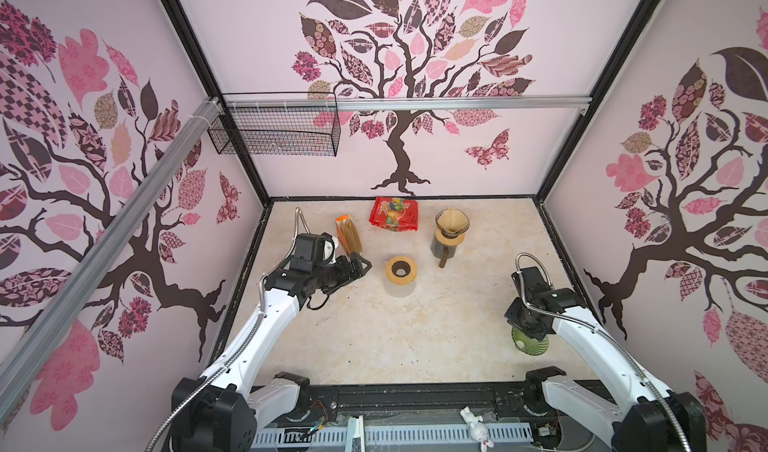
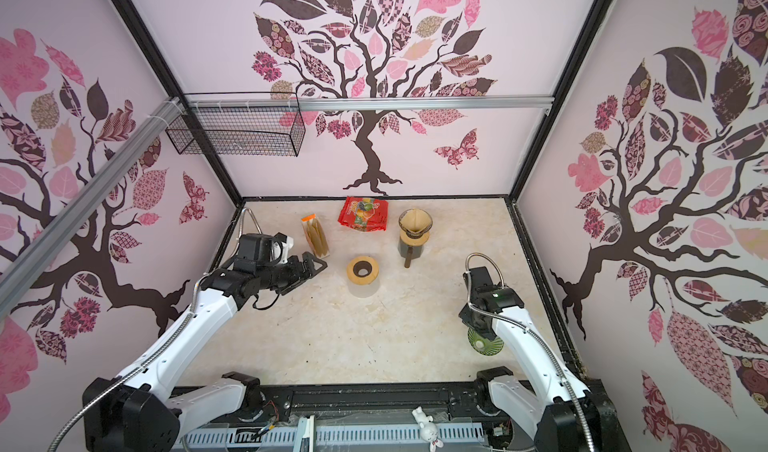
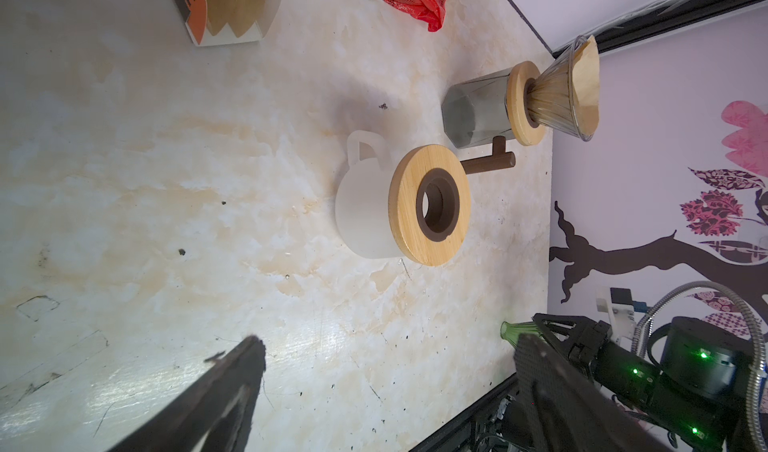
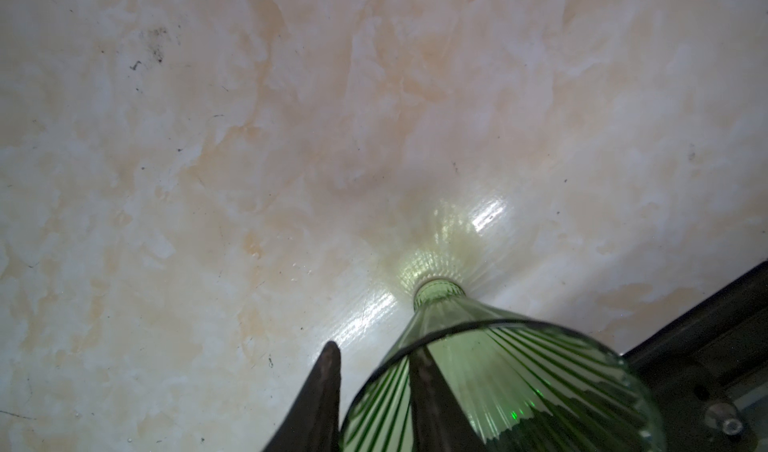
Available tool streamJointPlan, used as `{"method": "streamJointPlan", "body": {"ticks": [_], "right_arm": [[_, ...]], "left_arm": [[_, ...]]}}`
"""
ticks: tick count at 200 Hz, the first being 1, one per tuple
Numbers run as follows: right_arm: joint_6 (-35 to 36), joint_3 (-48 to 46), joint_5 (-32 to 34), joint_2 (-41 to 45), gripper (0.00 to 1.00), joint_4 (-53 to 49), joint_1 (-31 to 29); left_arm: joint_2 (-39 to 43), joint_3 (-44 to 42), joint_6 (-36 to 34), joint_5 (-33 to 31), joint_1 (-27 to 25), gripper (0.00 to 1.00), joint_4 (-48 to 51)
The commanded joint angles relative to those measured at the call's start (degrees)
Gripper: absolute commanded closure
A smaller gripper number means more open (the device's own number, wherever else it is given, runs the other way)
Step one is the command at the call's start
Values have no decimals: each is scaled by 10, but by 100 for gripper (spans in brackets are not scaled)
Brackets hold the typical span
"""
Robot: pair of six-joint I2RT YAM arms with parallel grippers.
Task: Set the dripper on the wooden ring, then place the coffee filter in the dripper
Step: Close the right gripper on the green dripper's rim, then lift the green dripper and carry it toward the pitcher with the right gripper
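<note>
Dripper [image 4: 519, 371], ribbed green glass cone

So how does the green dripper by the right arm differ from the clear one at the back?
The green dripper is empty; the clear dripper holds a brown paper filter. The green dripper stands on the table; the clear dripper sits in a wooden ring on a grey mug. The right gripper straddles the green dripper's rim; no gripper is near the clear dripper. Both are ribbed cones, mouth up.
</note>
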State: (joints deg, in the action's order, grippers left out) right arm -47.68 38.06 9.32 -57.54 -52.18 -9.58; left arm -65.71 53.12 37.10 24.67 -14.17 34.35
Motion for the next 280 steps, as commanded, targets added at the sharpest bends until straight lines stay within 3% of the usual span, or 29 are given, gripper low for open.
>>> {"method": "streamJointPlan", "body": {"ticks": [1, 125, 222, 243, 280], "right_arm": [[-2, -2, 6, -5, 74, -3, -2], [24, 10, 7, -12, 100, 3, -23], [88, 101, 87, -9, 100, 44, -137], [113, 141, 129, -29, 100, 59, -188], [190, 210, 143, -67, 100, 102, -237]], "left_arm": [[8, -7, -6, -2, 4, 3, -7], [5, -10, -3, 1, 12, 3, -8], [4, -16, 2, 13, 28, 3, -20], [3, -17, 2, 17, 34, 3, -24], [10, -21, 0, 36, 42, 3, -40]]}}
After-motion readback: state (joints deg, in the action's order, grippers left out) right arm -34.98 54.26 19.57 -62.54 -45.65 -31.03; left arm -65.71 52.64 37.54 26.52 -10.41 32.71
